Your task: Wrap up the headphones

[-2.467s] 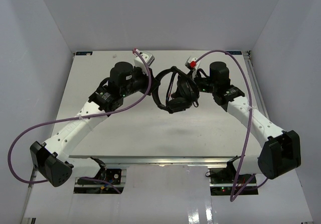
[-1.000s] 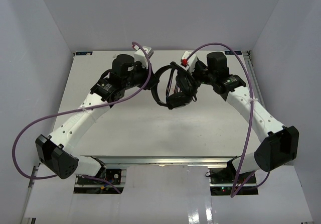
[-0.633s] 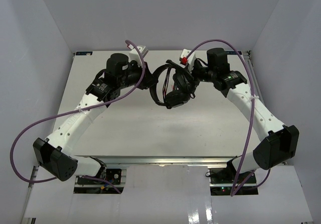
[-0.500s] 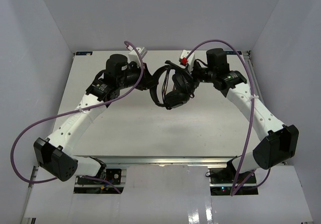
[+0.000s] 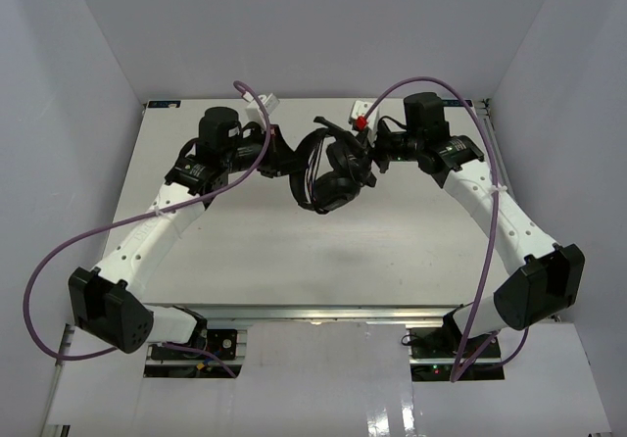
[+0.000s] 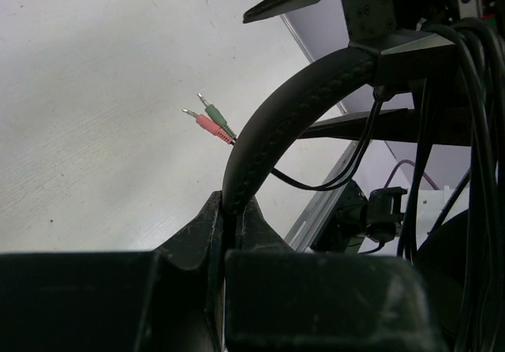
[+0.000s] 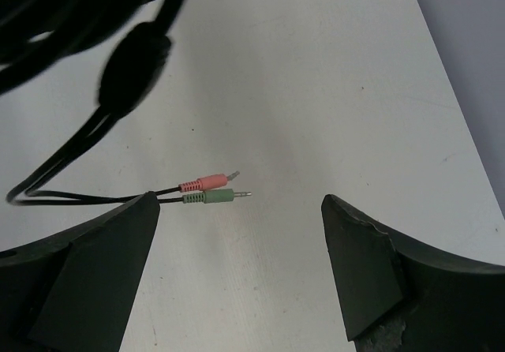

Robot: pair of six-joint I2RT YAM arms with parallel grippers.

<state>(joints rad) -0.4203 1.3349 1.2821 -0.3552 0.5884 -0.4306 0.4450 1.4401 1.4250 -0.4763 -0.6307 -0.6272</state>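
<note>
Two plugs (image 7: 209,189), one pink and one green, end the thin cord of the headphones (image 5: 329,169). They hang side by side above the white table (image 5: 245,251), and only the wrist views show them. From above, the headphones are over the far middle of the table, between the two arms, with the earcups bunched together. The left wrist view alone shows the left gripper (image 6: 230,219) clenched on the padded headband, which arches up out of its jaws, with cord strands hanging at the right. The right wrist view shows the right gripper (image 7: 239,210) spread wide and holding nothing. The plugs hang in the air beyond its fingers (image 7: 102,265), and a blurred inline control sits on the cord above.
</note>
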